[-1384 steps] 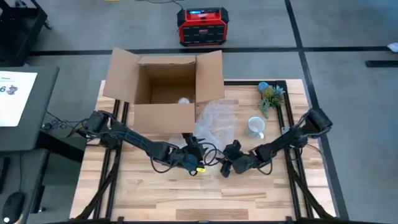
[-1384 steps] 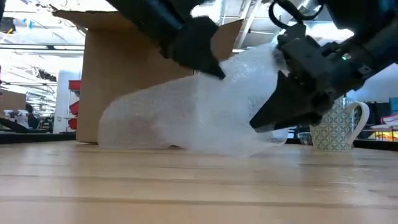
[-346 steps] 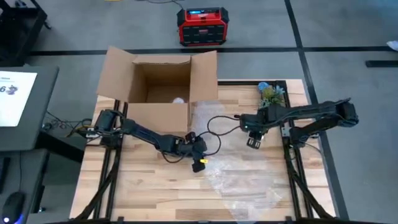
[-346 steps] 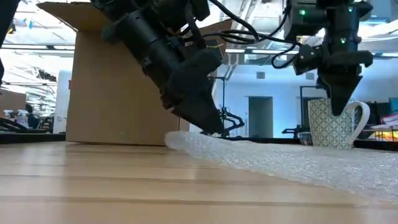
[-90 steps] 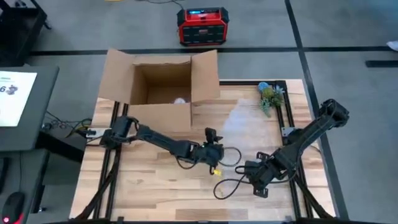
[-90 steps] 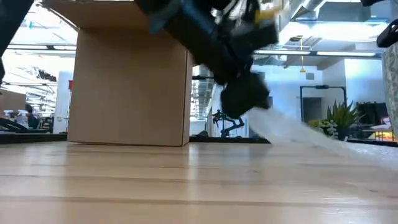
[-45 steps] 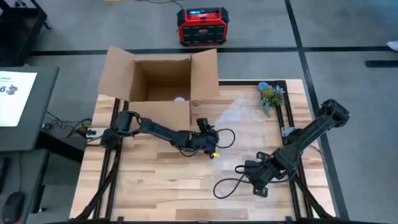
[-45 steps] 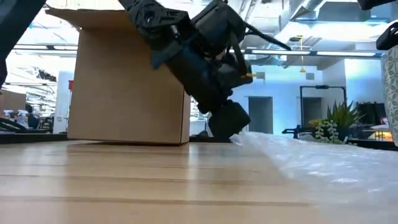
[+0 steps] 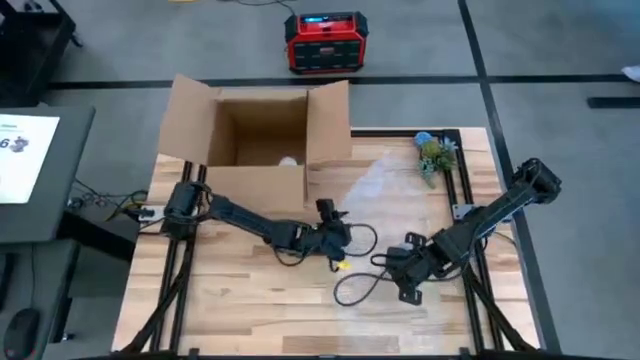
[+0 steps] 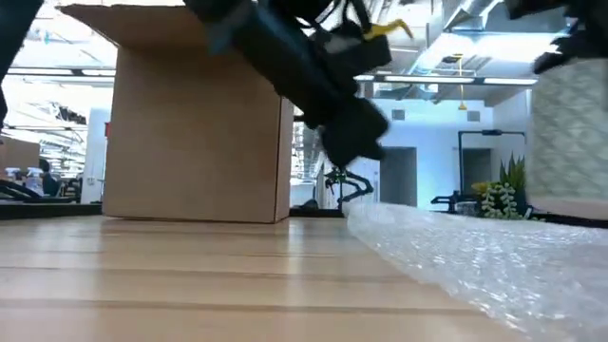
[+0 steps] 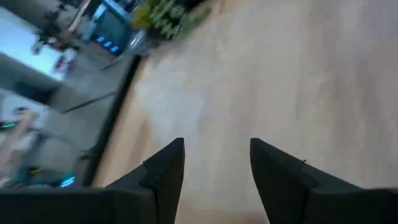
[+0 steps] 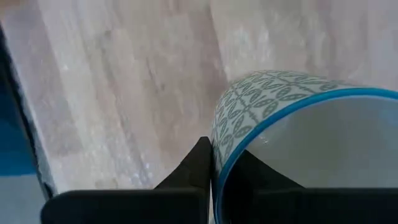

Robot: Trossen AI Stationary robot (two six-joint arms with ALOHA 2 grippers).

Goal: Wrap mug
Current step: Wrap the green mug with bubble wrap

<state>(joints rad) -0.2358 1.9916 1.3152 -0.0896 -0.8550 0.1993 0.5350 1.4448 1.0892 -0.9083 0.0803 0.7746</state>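
The mug (image 12: 298,124), white inside with a blue rim and a green leaf pattern, hangs in my right gripper (image 12: 214,168) at the table's near right (image 9: 405,275). In the low view its patterned wall (image 10: 570,133) shows at the right edge. Clear bubble wrap (image 10: 475,256) lies flat on the wood, reaching toward the far right (image 9: 385,185). My left gripper (image 11: 217,162) hovers open near the table's middle (image 9: 335,240), above the wrap's left edge, with nothing between its fingers. My right gripper holds the mug by its rim (image 12: 217,155), one finger inside the mug and one outside against the patterned wall. The fingers come from above, slanting down. The mug stays upright, mouth up; whether its base rests on the wrap, I cannot tell.
An open cardboard box (image 9: 260,140) stands at the far left of the table, a small white object inside. A little plant (image 9: 435,155) sits at the far right corner. Loose black cable (image 9: 355,290) loops on the wood between the arms. A red device (image 9: 325,42) stands on the floor beyond.
The wrap's left edge, lifted at my left gripper a second ago, now lies flat on the table, and that gripper has risen clear of it. My right gripper has carried the mug a little toward the table's left and far side.
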